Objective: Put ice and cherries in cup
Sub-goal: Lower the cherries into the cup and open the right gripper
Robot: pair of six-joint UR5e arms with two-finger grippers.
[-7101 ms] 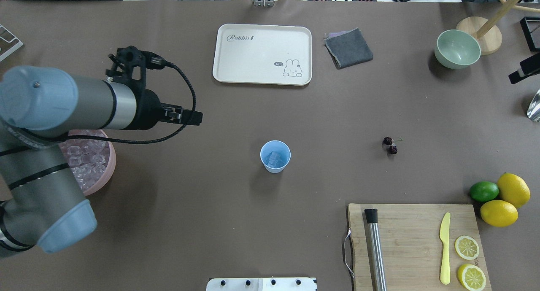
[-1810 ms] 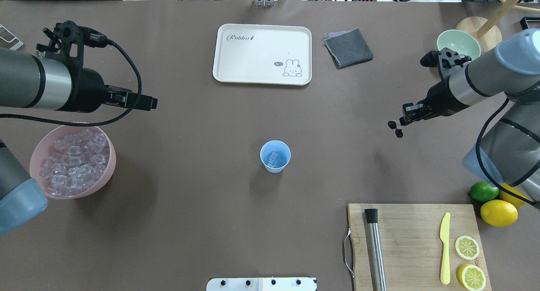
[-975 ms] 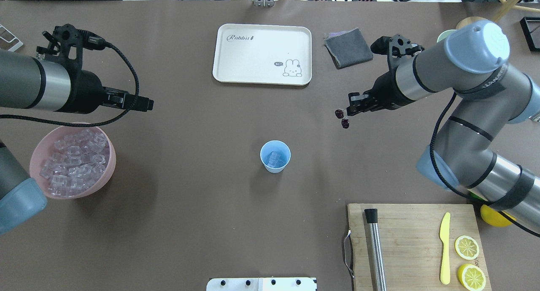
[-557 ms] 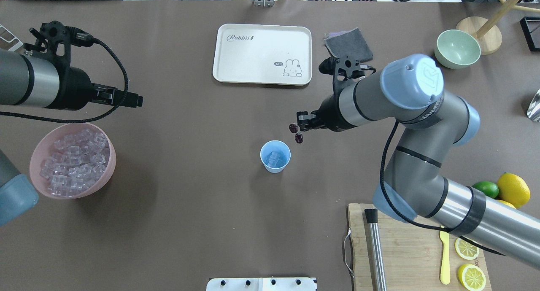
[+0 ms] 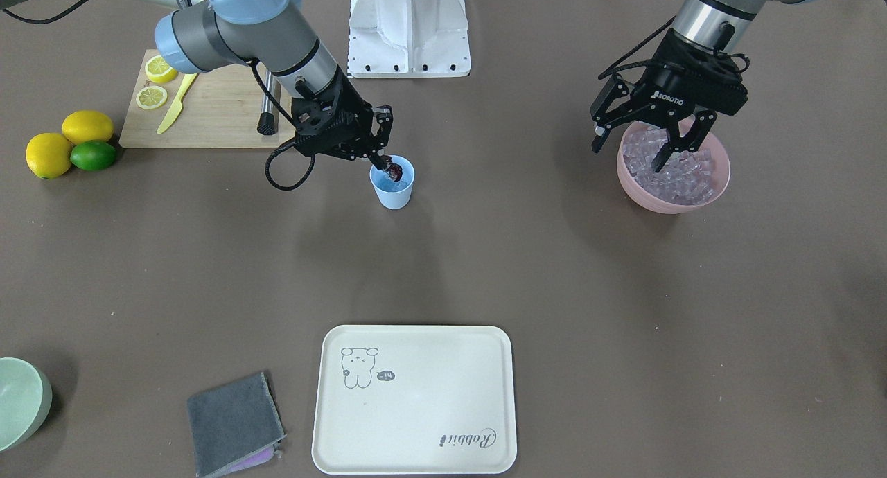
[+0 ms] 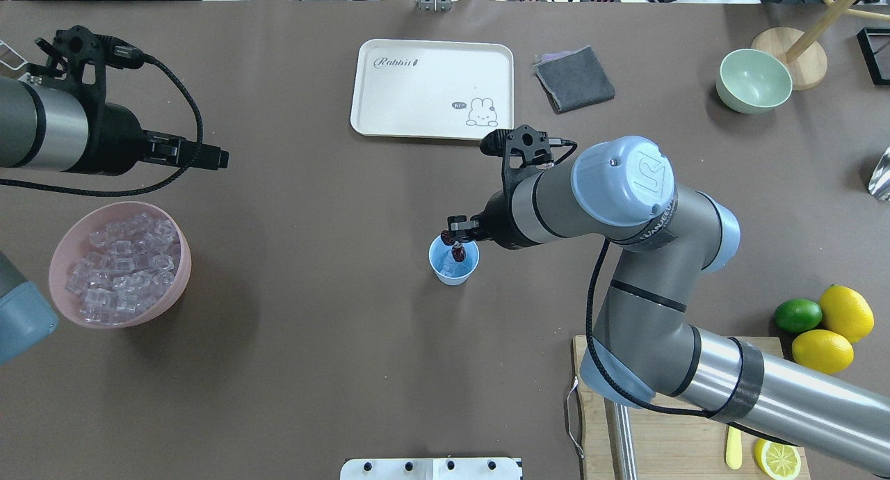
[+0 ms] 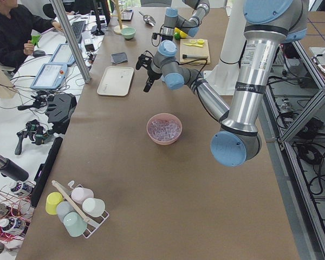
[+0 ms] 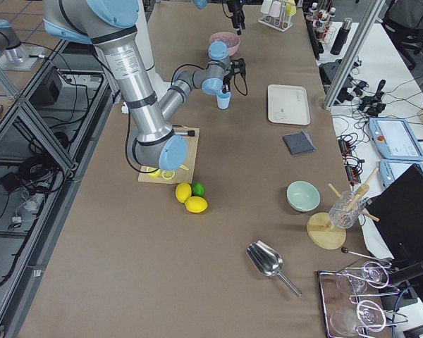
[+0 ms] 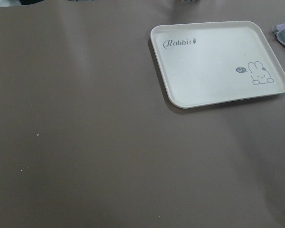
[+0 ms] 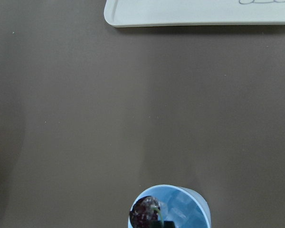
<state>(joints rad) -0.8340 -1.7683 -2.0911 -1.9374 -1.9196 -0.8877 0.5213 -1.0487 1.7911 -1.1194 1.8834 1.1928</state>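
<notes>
Blue cup (image 6: 452,279) — ice (image 10: 184,210), cherries (image 6: 458,253) above, pink bowl (image 5: 666,205) — ice

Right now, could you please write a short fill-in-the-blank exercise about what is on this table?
1. The right end effector holds the ____ over the cup.
2. The pink bowl is full of ____.
3. The left end effector is ____ and holds nothing.
4. The tray shows a drawn ____.

Missing words: cherries; ice; open; rabbit.
</notes>
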